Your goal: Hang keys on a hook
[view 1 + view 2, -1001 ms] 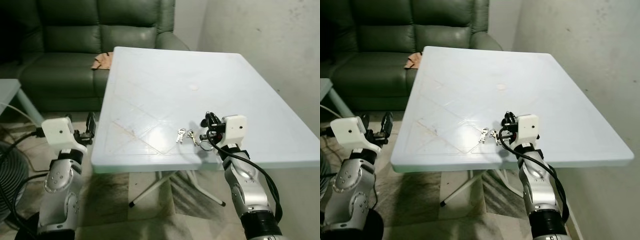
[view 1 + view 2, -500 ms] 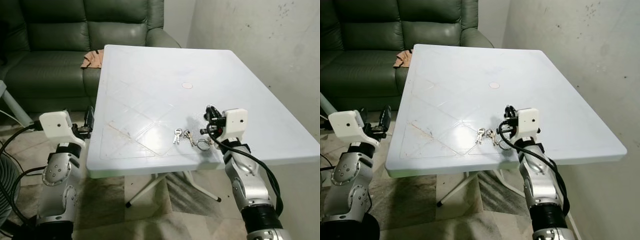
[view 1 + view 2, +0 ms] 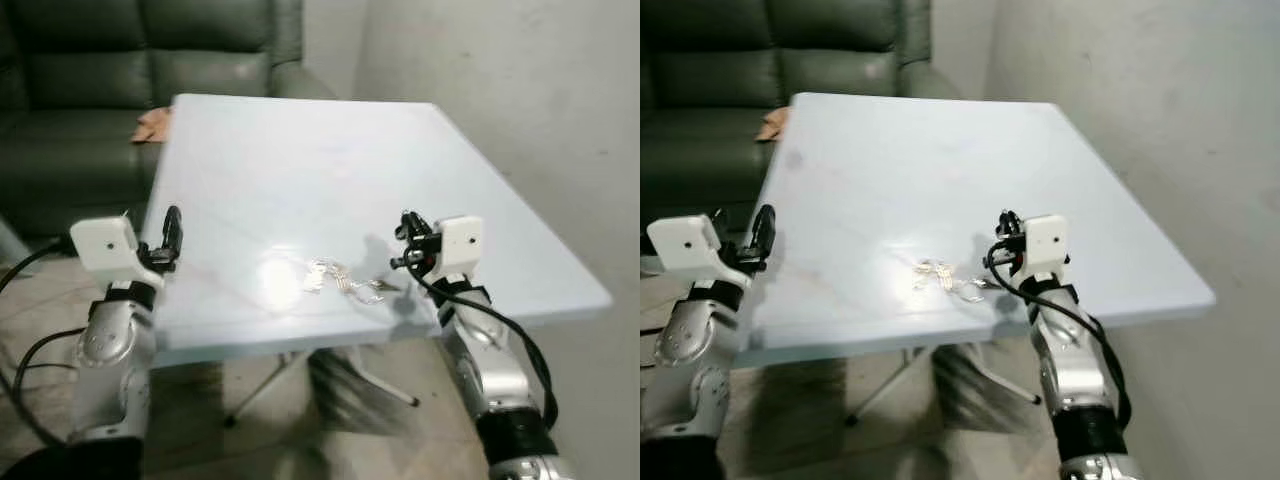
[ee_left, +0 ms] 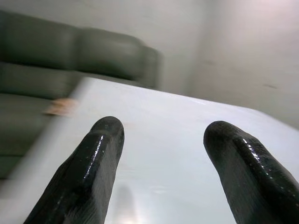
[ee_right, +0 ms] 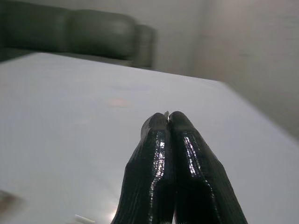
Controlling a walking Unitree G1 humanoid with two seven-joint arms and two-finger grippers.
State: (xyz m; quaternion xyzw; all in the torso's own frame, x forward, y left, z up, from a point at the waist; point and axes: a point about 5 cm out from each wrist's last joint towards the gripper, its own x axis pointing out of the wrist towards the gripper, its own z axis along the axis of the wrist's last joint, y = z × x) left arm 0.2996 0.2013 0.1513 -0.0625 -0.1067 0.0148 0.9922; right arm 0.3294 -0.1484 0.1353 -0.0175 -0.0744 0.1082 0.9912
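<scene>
— So what's in front of the robot, biggest thing first?

— Behind everything sits a dark green sofa (image 3: 90, 70), with a pale wall (image 3: 520, 90) to the right. Before it stands the white plastic table (image 3: 300, 150), and near its front edge lie the keys (image 3: 345, 283), a small bunch on a ring, flat on the tabletop.

— And the arms?

— Over the table's near right part hangs the right gripper (image 3: 404, 240), just beside the keys and to their right. From its wrist camera the fingers (image 5: 159, 154) are pressed tight together, with perhaps a sliver of metal at the very tips; whether that is part of the key ring I can't tell. At the table's left edge sits the left gripper (image 3: 172, 230), its fingers (image 4: 88, 172) spread wide and holding nothing.

— Any hook?

— None that I can make out, so the hanging looks far off; I'd judge the pickup itself unfinished.

— What might go wrong?

— Mostly a poor grip. Keys lying flat on smooth plastic may slide away under closing fingers, possibly toward the near edge and onto the floor. And if only a thin bit of ring is pinched, the bunch could swing and slip free once lifted. The blur doesn't help aiming either.
</scene>
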